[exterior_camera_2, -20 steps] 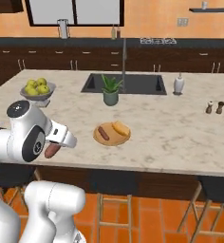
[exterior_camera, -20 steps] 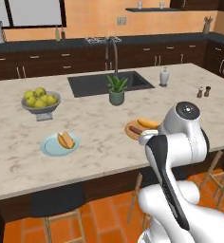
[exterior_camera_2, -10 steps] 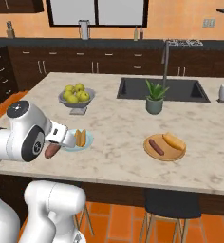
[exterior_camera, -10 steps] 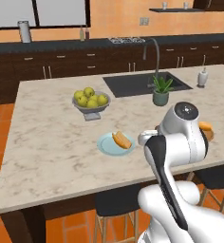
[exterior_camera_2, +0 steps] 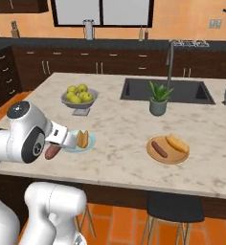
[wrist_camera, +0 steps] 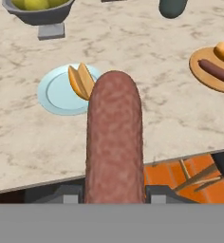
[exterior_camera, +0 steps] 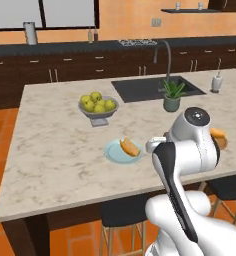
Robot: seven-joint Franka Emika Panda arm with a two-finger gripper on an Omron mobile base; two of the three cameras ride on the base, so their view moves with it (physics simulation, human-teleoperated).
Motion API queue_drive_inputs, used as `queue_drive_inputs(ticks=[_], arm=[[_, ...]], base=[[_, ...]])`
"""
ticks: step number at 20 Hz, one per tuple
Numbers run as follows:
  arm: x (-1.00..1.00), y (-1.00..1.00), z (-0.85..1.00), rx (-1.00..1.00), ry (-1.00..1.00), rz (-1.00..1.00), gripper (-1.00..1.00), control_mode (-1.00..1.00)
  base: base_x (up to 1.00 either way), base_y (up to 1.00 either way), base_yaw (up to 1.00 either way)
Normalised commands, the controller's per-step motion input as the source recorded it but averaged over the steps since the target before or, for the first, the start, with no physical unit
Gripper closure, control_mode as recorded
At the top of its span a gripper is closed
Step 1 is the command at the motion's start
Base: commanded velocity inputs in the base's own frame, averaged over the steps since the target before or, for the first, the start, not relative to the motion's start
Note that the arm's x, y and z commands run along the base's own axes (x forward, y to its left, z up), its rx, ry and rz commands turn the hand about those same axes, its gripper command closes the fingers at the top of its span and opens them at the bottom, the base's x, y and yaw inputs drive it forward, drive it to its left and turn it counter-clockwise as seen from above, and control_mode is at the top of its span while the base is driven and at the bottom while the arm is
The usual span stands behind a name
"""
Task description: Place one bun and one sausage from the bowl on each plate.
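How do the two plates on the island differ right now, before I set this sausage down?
The pale blue plate holds a split bun alone; the tan wooden plate holds both a bun and a sausage. The pale blue plate lies near the fruit bowl, the tan wooden plate nearer the potted plant. Both are flat, round and rest on the marble counter. The gripper holds a sausage.

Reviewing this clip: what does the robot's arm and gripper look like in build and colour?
The arm is glossy white with rounded, bulbous links, dark grey joint seams and a round black cap on the upper joint. The gripper has two small dark finger tips. No cables are visible.
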Motion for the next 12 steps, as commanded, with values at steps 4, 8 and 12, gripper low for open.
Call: queue_drive_inputs(ticks=[4, 8, 12], arm=[[0.00, 0.00, 0.00, 0.00, 0.00, 0.00, 1.00, 1.00], [0.00, 0.00, 0.00, 0.00, 0.00, 0.00, 1.00, 1.00], [0.48, 0.13, 0.00, -0.01, 0.00, 0.10, 1.00, -1.00]], base=[[0.00, 1.00, 0.31], [0.07, 0.95, 0.22], [0.00, 0.00, 0.00]])
